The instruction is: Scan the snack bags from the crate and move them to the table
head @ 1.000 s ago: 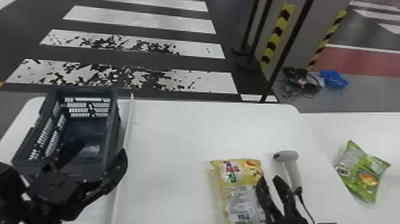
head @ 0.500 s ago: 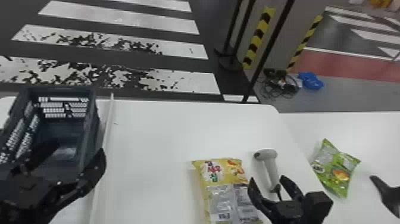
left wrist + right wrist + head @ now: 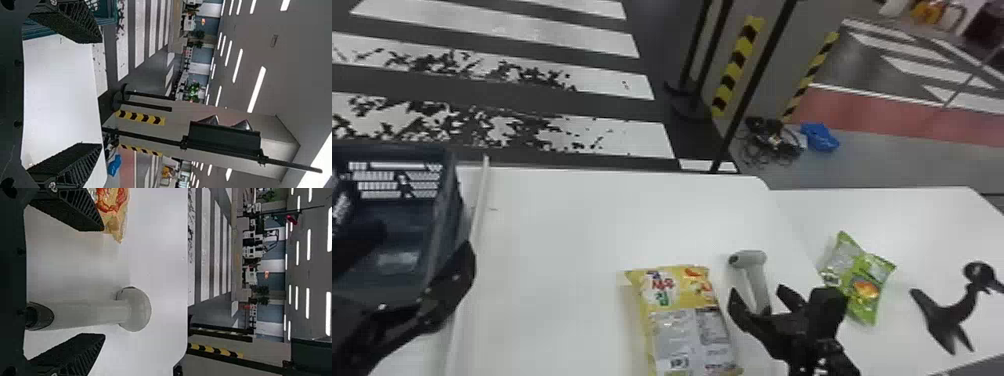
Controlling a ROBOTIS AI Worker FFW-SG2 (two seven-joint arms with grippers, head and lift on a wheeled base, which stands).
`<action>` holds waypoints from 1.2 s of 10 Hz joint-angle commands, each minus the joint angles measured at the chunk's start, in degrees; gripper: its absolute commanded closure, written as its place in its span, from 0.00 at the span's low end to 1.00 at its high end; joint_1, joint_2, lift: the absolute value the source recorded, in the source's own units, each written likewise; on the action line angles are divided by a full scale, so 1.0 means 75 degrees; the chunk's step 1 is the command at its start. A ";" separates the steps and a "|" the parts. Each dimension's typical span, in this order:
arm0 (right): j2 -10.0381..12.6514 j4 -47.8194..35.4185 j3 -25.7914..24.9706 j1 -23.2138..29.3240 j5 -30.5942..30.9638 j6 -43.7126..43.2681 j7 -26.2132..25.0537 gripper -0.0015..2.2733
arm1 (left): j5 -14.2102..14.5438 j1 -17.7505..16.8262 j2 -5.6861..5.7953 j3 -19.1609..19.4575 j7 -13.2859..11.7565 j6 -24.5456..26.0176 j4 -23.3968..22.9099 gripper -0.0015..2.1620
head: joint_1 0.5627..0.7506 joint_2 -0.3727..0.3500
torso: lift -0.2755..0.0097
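Note:
In the head view my left gripper (image 3: 414, 270) stands open over the dark crate (image 3: 449, 200). My right gripper (image 3: 762, 300) is open at the handle end of the grey scanner (image 3: 756, 280), just right of the yellow snack bag (image 3: 679, 320). A green snack bag (image 3: 862, 280) lies farther right. In the left wrist view the left gripper (image 3: 98, 94) has nothing between its fingers. In the right wrist view the scanner (image 3: 90, 312) lies between the spread fingers of the right gripper (image 3: 102, 282), untouched; a corner of the yellow bag (image 3: 115, 211) is beside one finger.
A pale strip (image 3: 478, 210) runs along the white table (image 3: 572, 225) beside the crate. A second white table (image 3: 922, 220) adjoins at the right, with a black forked object (image 3: 944, 315) at its right side. Posts and cables stand beyond the tables.
The head view has swung to the right, so the crate sits farther left and the black forked object shows more fully. My right gripper has shifted right, from the yellow bag's edge to the scanner.

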 commanded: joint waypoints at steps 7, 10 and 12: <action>-0.0582 0.1874 -0.0505 -0.1154 -0.0274 -0.0055 0.0873 0.02 | 0.0177 0.0124 0.0035 0.0010 -0.0073 0.0084 -0.0113 0.03 | 0.70 0.03 | 0.63; -0.0582 0.2155 -0.0212 -0.1400 -0.0133 -0.0055 0.0873 0.04 | 0.0060 0.0065 -0.0082 -0.0072 -0.0073 0.0107 -0.0054 0.03 | 0.70 0.03 | 0.63; -0.0746 0.2565 -0.0036 -0.1799 0.0008 0.0367 0.1073 0.68 | 0.0013 0.0101 -0.0094 -0.0084 -0.0073 0.0107 -0.0019 0.03 | 0.70 0.03 | 0.63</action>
